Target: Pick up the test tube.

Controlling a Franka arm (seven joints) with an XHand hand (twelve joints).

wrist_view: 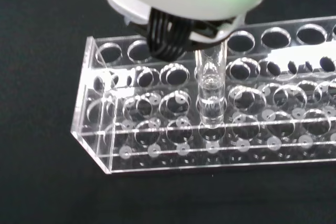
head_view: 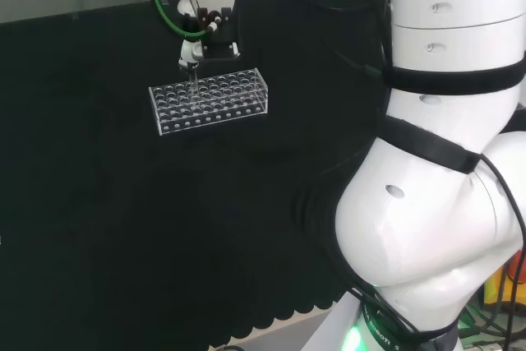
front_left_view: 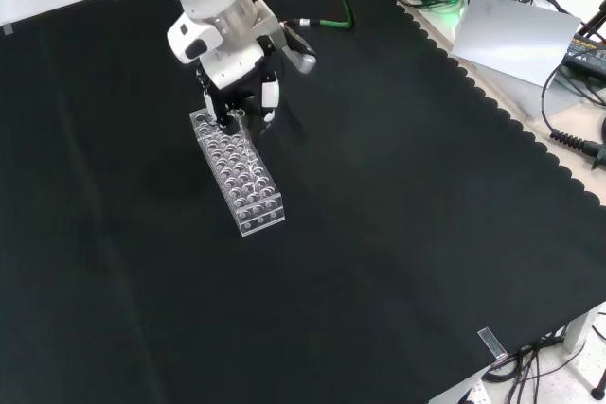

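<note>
A clear test tube (wrist_view: 211, 87) stands upright in a clear plastic rack (wrist_view: 157, 150) with several rows of holes. Its top runs up under the hand (wrist_view: 168, 40), and a black ribbed finger lies right beside it. In the head view the hand (head_view: 197, 34) hangs over the rack's far left part (head_view: 209, 100), fingertips closed on the tube's upper end (head_view: 194, 81). The front view shows the hand (front_left_view: 237, 82) at the rack's far end (front_left_view: 248, 182), with the tube (front_left_view: 242, 128) slanting down from the fingers into the rack. The tube's lower part is still inside the rack.
The rest of the rack's holes look unfilled. Black cloth (front_left_view: 398, 234) spreads wide around the rack. The arm's white links (head_view: 444, 187) take up the head view's right side. Cables and a grey sheet (front_left_view: 516, 35) lie beyond the cloth's scalloped edge.
</note>
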